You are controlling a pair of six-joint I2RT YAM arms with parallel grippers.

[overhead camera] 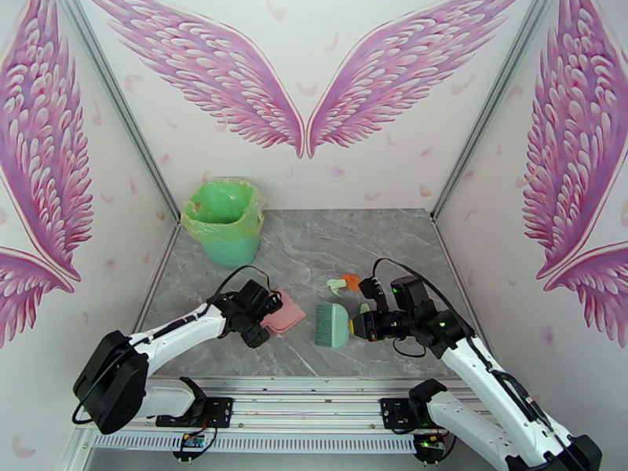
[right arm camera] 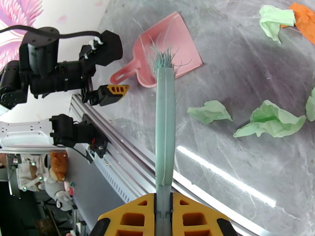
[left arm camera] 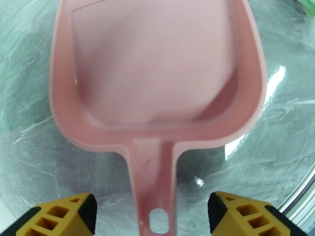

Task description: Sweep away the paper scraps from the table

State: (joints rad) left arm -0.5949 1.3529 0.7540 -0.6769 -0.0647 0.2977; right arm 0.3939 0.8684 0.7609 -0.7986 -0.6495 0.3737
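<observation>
Currently your left gripper [left arm camera: 153,219] has its yellow fingers [left arm camera: 65,215] spread wide, one on each side of the dustpan [left arm camera: 157,63] handle and touching neither side of it. The pan lies flat on the table [overhead camera: 314,237] and nothing holds it. Your right gripper [right arm camera: 163,205] is pressed tight on the handle of the brush [right arm camera: 164,126], whose bristles point toward the pan. The paper scraps [right arm camera: 271,122] lie on the table to the right of the brush, apart from the pan, with the brush head between them and it. The bin [overhead camera: 224,225] stands in the far left corner.

Watch these risks:
- If you close the left fingers off-centre on that thin handle, the pan could pivot or skid on the smooth marble instead of lifting squarely.
- If you sweep before the pan is held down, the brush may simply push it away.
- The scraps look light and springy, so a fast stroke could flick them over the pan's lip or past its sides.
- The scraps sit well away from the metal frame at the near edge, but a long stroke toward you could drop them into the rail.

The count, from the right wrist view:
- Four pale green scraps, one of them cut off at the picture's edge.
- One orange scrap.
- One dustpan and one brush.

I cannot tell whether more scraps are hidden under the arm.
</observation>
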